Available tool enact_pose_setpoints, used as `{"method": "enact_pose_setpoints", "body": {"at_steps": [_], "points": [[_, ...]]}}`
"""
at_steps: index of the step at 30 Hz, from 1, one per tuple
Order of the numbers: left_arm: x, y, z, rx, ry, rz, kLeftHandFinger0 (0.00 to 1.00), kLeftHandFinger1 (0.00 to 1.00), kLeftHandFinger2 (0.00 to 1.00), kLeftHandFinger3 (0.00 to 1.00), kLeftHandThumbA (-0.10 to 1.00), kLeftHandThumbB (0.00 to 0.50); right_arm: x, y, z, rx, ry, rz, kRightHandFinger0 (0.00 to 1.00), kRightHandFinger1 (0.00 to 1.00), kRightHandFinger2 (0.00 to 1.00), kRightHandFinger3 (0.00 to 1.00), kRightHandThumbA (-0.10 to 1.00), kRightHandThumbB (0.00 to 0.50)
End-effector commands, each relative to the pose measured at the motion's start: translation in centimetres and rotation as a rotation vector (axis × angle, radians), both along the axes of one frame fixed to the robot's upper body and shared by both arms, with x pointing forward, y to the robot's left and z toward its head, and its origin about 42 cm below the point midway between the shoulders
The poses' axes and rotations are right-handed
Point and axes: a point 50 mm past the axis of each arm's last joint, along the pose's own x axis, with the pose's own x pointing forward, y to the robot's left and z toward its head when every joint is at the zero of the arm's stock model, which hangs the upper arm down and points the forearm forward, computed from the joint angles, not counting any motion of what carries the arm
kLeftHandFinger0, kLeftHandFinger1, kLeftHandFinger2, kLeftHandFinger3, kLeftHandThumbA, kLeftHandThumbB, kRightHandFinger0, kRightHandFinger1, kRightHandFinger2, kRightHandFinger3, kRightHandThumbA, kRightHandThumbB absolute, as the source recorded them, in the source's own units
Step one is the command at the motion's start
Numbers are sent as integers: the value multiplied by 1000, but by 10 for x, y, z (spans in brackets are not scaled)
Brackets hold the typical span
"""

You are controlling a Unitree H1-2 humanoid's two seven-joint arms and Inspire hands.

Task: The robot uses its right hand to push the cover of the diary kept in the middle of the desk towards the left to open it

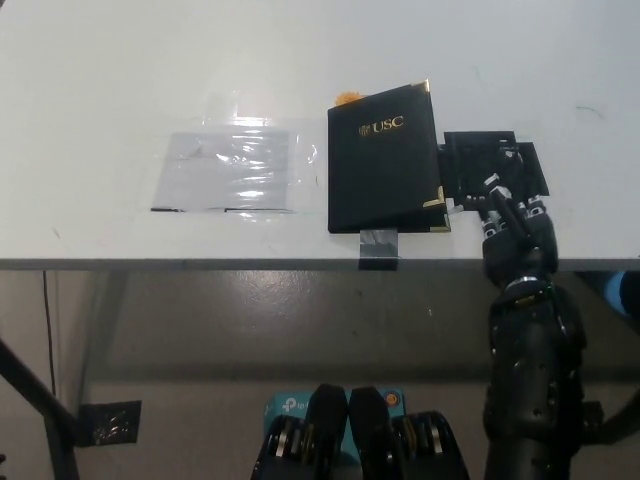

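Note:
A black diary (385,160) with gold "USC" lettering and gold corners lies closed in the middle of the white desk (120,70), near its front edge. My black right hand (510,215) is just right of the diary's lower right corner, over a black mat (490,165). Its fingers are apart and point up and to the left toward the cover, holding nothing. Whether they touch the cover's edge I cannot tell. The left hand is out of the picture.
A clear plastic sheet (228,170) is taped flat on the desk left of the diary. A strip of grey tape (378,245) hangs over the front edge below the diary. Something small and orange (346,98) peeks out behind the diary's top left corner.

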Motion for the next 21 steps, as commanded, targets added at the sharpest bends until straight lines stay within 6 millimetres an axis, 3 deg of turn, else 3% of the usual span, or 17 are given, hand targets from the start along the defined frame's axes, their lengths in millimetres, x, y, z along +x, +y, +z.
{"method": "enact_pose_setpoints", "body": {"at_steps": [1,5,21], "points": [[1,2,11,38,-49,-18,405,479,302,327,602,500,7,14,14,35,-122,5,1000,1000,1000,1000,1000,170],[3,1,8,38,-59,-23,393,469,302,329,605,500,8,23,10,24,-124,36,1000,1000,1000,1000,1000,200],[3,0,8,36,-55,-28,414,489,313,328,598,500,20,43,15,-53,-167,131,957,989,956,1000,1000,226]]}}
